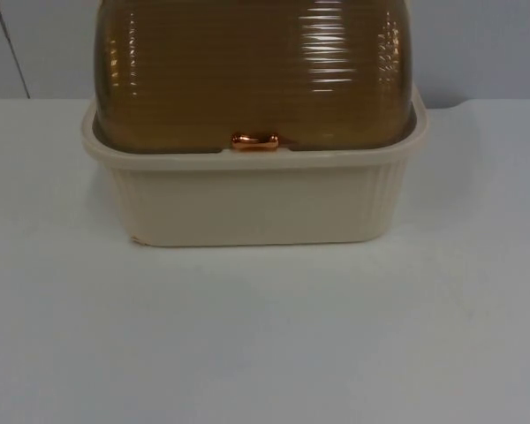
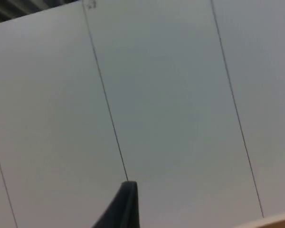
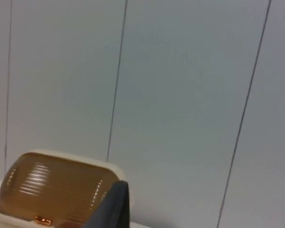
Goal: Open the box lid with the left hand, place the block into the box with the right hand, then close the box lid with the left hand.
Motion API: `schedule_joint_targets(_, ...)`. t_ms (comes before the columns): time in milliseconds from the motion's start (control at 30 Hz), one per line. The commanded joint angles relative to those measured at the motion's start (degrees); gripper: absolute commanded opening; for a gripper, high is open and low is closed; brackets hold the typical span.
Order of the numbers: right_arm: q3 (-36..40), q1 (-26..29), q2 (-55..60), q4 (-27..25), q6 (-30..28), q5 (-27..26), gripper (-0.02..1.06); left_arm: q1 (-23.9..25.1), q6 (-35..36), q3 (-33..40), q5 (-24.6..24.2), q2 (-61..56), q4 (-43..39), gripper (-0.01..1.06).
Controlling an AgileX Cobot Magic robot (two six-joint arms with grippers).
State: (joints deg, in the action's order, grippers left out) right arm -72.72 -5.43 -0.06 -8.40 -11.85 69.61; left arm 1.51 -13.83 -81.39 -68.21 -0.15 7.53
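Box on table (lid apparently closed).

The cream ribbed box sits on the table, its translucent brown domed lid shut (copper handle at front).

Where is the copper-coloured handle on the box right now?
In the top view, the copper handle sits at the front middle edge of the closed brown lid, just above the cream box.

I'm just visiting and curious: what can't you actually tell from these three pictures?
- Box contents: the closed, ribbed brown lid hides them, top view.
- Lid's top: cut off by the edge.
- Left gripper, right gripper: one fingertip each in wrist views, so open or shut is unclear.
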Motion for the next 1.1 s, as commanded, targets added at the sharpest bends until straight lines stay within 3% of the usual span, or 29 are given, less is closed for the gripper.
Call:
schedule_joint_targets(0, -0.39, 0.0, 0.06, 2.3, 1.36, 0.36, 1.04, -0.58, -1.17, 1.77, 0.2, 0.15, 0.76, 1.03)
schedule_joint_targets(233, 3.88, 0.0, 0.06, 11.08, 8.51, 0.36, 1.04, -0.58, 1.3, 13.19, 0.1, 0.15, 1.18, 1.03)
schedule_joint_targets(467, 11.32, 0.0, 0.06, 10.88, 9.03, 0.36, 1.04, -0.58, 6.34, 25.42, 1.86, 0.15, 0.23, 1.03)
schedule_joint_targets(767, 28.9, 0.1, 0.06, 9.54, 9.03, -2.24, 1.04, -0.58, 6.34, 40.66, 8.24, 0.15, -2.32, 1.03)
schedule_joint_targets(933, 37.29, 0.1, 0.06, 9.29, 10.45, -6.19, 1.04, -0.82, 6.34, 48.76, 8.51, 0.15, -2.32, 1.03)
schedule_joint_targets(1067, 41.18, 0.1, 0.06, 9.31, 11.85, -5.99, 1.04, -1.27, 6.47, 52.3, 7.05, 0.15, -2.26, 1.03)
